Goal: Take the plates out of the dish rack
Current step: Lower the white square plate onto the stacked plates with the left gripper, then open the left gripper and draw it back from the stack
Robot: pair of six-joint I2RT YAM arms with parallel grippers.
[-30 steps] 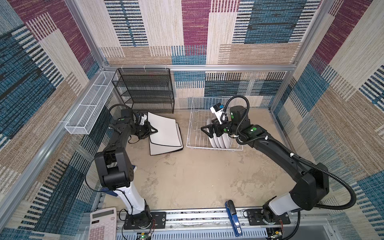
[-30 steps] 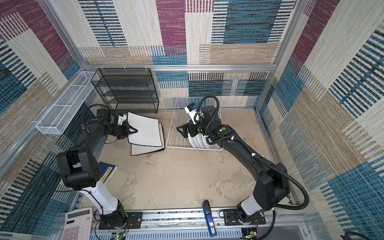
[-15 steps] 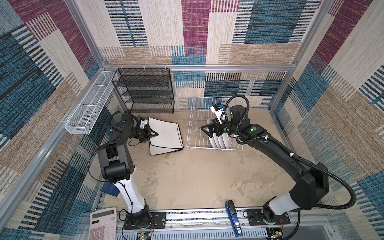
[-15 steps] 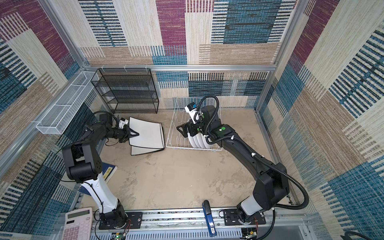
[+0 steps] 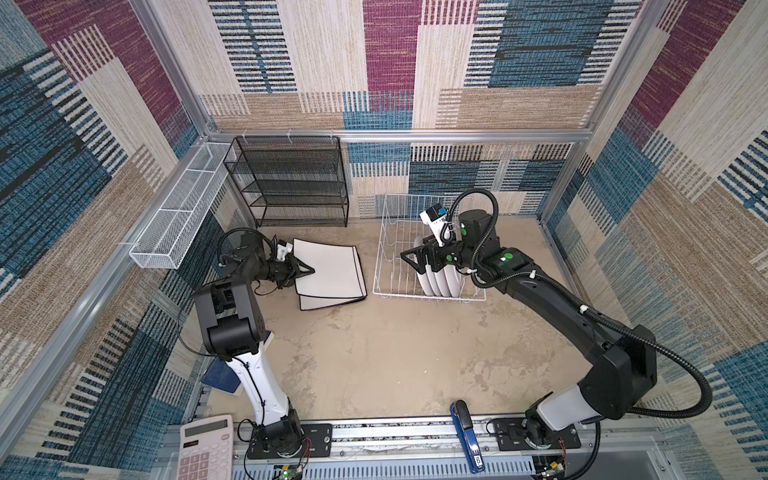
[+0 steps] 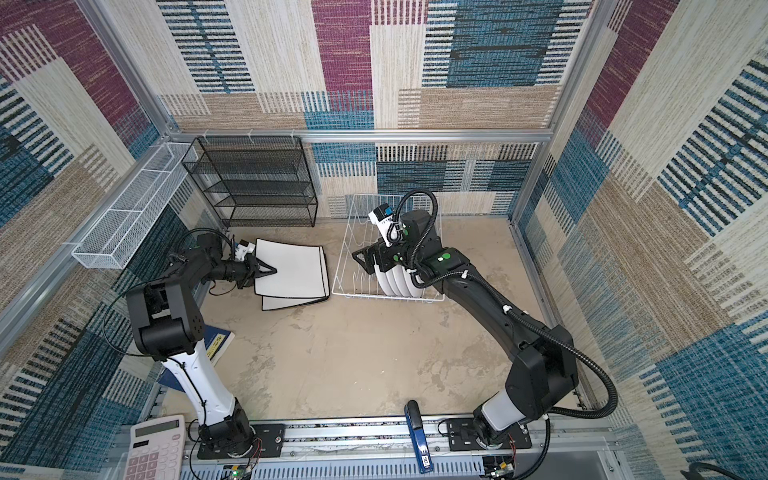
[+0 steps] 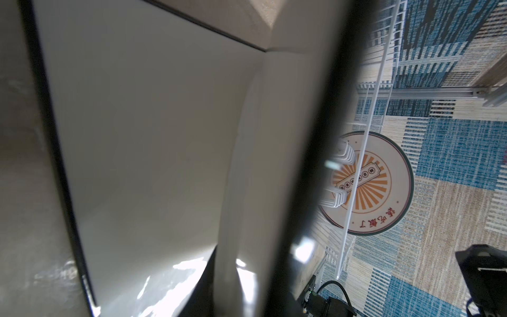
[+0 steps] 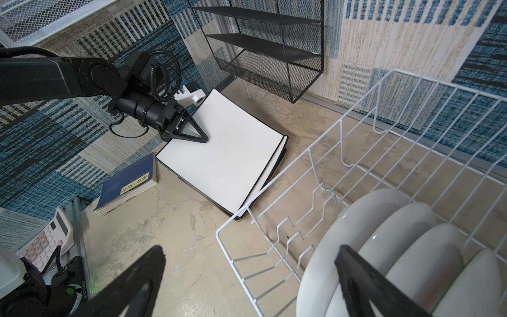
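Two large square white plates with black edges lie stacked on the floor left of the dish rack, seen in both top views. My left gripper straddles the left edge of the top one, its upper finger lying on the white face. I cannot tell whether the jaws still press on it. Several round white plates stand in the rack's right end, the front one showing an orange sunburst. My right gripper hangs wide open over the first round plate, holding nothing.
A black mesh shelf stands at the back wall and a long white mesh basket hangs on the left wall. A blue book lies by the left arm's base. A calculator and a blue stapler sit at the front rail.
The left arm has lowered the tilted square plate onto the stack, with its left side still raised, and its elbow has swung forward. The right arm has not moved.
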